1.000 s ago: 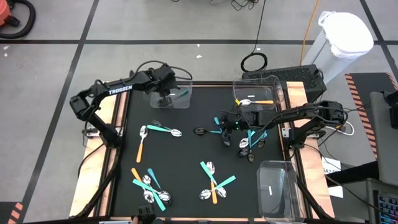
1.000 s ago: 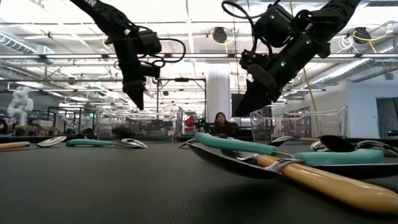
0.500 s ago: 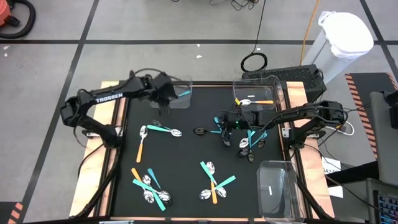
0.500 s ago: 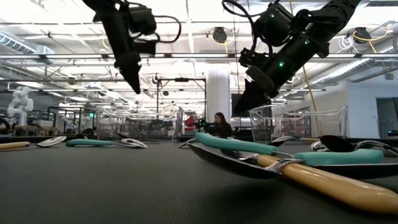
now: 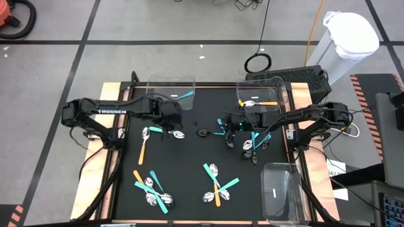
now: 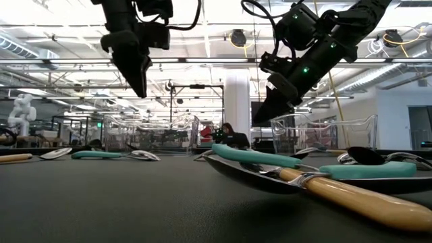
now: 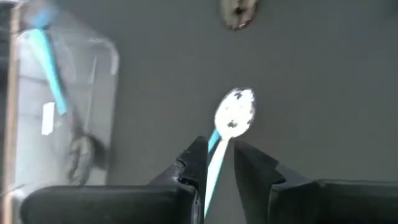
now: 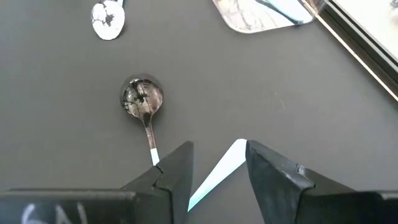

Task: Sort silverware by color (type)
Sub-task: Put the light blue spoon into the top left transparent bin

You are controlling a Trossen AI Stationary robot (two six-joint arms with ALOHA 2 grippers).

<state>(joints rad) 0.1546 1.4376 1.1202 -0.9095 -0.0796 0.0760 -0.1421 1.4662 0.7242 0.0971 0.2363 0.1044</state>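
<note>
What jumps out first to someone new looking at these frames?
Teal and orange spoons scattered in clusters over the black table, with two dark arms hanging above its far half. The left gripper hovers over a teal spoon at centre-left; the right gripper hangs open near a small spoon at mid-table.

We see a glossy silver metal spoon head [image 7: 234,116] on a slim teal plastic handle between matt black left gripper [image 7: 217,163] fingers, over matt black tabletop [image 5: 189,151]; clear plastic bin [image 7: 62,106] beside.
</note>
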